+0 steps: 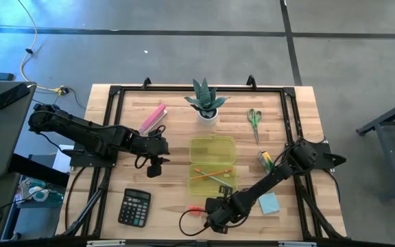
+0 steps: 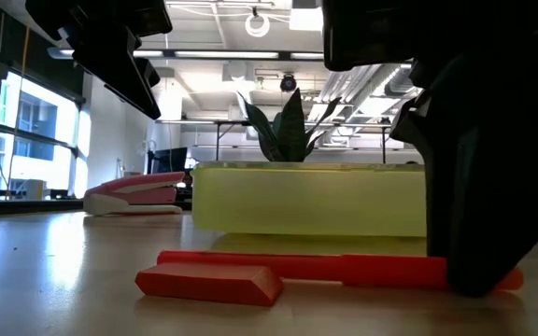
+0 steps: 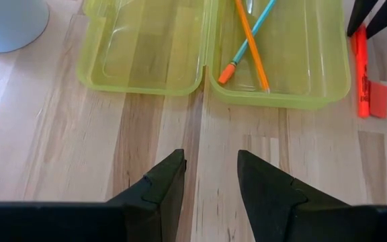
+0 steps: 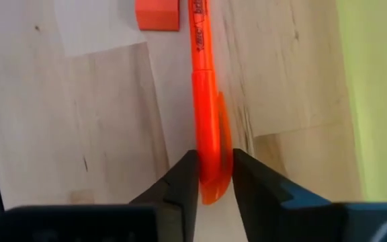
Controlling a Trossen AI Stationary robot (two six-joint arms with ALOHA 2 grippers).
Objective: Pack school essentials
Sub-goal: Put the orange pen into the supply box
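At table front: right gripper (image 4: 214,176) clamping slim red-orange pen (image 4: 205,87); left gripper (image 3: 211,176) open.

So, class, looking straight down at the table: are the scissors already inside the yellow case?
No: the scissors lie on the bare table, apart from the yellow case.

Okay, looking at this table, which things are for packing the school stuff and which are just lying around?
For the job:
- translucent yellow-green plastic pencil case, orange pencil and blue pencil inside
- red-orange highlighter pen, in the right gripper
- green-handled scissors
- light-blue square note pad

Lying about:
- black calculator
- pink oblong bar
- potted plant
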